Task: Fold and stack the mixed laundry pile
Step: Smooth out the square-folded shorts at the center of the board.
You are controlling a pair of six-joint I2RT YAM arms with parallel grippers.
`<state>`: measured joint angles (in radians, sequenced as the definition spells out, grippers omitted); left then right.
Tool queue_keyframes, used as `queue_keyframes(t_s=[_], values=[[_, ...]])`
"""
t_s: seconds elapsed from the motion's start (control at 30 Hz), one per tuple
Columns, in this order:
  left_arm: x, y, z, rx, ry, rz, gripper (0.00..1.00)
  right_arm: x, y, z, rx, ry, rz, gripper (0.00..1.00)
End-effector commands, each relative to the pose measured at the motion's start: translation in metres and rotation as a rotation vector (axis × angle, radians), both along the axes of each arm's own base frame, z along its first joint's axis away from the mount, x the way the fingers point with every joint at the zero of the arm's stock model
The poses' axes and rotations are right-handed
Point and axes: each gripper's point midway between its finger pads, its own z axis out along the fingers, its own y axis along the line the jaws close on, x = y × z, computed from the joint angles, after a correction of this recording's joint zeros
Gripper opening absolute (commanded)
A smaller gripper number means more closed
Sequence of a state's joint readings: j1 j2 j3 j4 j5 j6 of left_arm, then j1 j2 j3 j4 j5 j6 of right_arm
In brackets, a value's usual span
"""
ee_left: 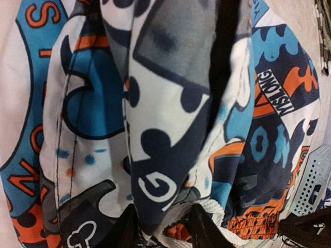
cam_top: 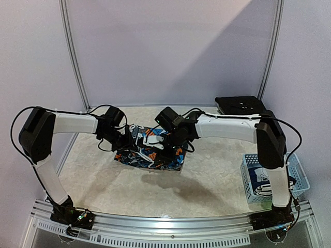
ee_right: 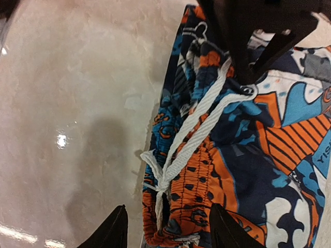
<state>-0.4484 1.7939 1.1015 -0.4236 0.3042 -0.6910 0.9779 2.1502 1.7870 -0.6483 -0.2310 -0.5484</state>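
An orange-blue-white cartoon-print garment lies bunched mid-table, with both arms meeting over it. My left gripper sits at its left side. In the left wrist view that gripper has a navy and white fold of the garment between its still-open fingers. My right gripper hovers at the garment's right side. In the right wrist view its jaws stand open, straddling the orange elastic waistband and the knotted white drawstring. The left fingertip is over bare table.
A pale blue lattice basket stands at the right edge by the right arm's base, with a blue-and-white printed piece inside. A flat black item lies at the back right corner. The marbled tabletop surrounds the garment.
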Motion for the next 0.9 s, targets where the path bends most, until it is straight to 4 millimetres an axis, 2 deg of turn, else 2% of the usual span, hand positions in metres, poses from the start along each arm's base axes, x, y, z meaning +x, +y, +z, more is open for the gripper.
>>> queue_keyframes(t_s=[0.0, 0.07, 0.1, 0.17, 0.23, 0.27, 0.4, 0.5, 0.6, 0.73, 0.83, 0.87], values=[[-0.001, -0.005, -0.008, -0.054, 0.007, 0.002, 0.33, -0.005, -0.012, -0.039, -0.121, -0.031, 0.015, 0.54], [-0.003, -0.006, -0.009, -0.062, 0.008, -0.001, 0.26, -0.002, -0.017, -0.046, -0.142, -0.05, -0.004, 0.46], [-0.004, -0.004, -0.011, -0.06, 0.009, 0.001, 0.2, 0.0, -0.019, -0.048, -0.15, -0.065, -0.015, 0.38], [-0.005, -0.001, -0.011, -0.061, 0.003, 0.007, 0.0, 0.005, -0.024, -0.048, -0.161, -0.097, -0.036, 0.17], [-0.007, 0.004, -0.008, -0.065, -0.012, 0.022, 0.0, 0.006, -0.031, -0.047, -0.165, -0.119, -0.049, 0.03], [-0.01, 0.007, -0.006, -0.063, -0.017, 0.031, 0.0, 0.005, -0.035, -0.048, -0.167, -0.127, -0.052, 0.0], [-0.021, 0.017, 0.001, -0.059, -0.043, 0.054, 0.0, -0.004, -0.05, -0.035, -0.129, -0.158, -0.057, 0.0], [-0.033, 0.021, -0.011, -0.062, -0.016, 0.068, 0.0, -0.017, -0.066, -0.045, -0.158, -0.128, -0.052, 0.0], [-0.045, 0.024, -0.026, -0.075, 0.016, 0.086, 0.0, -0.028, -0.083, -0.065, -0.199, -0.092, -0.057, 0.0], [-0.06, 0.022, -0.035, -0.094, 0.048, 0.095, 0.0, -0.038, -0.091, -0.083, -0.219, -0.04, -0.061, 0.0], [-0.055, 0.007, -0.021, -0.167, 0.014, 0.075, 0.0, -0.039, -0.086, -0.084, -0.217, -0.007, -0.067, 0.02], [-0.051, 0.002, -0.009, -0.187, -0.015, 0.066, 0.07, -0.04, -0.085, -0.083, -0.214, 0.001, -0.064, 0.04]])
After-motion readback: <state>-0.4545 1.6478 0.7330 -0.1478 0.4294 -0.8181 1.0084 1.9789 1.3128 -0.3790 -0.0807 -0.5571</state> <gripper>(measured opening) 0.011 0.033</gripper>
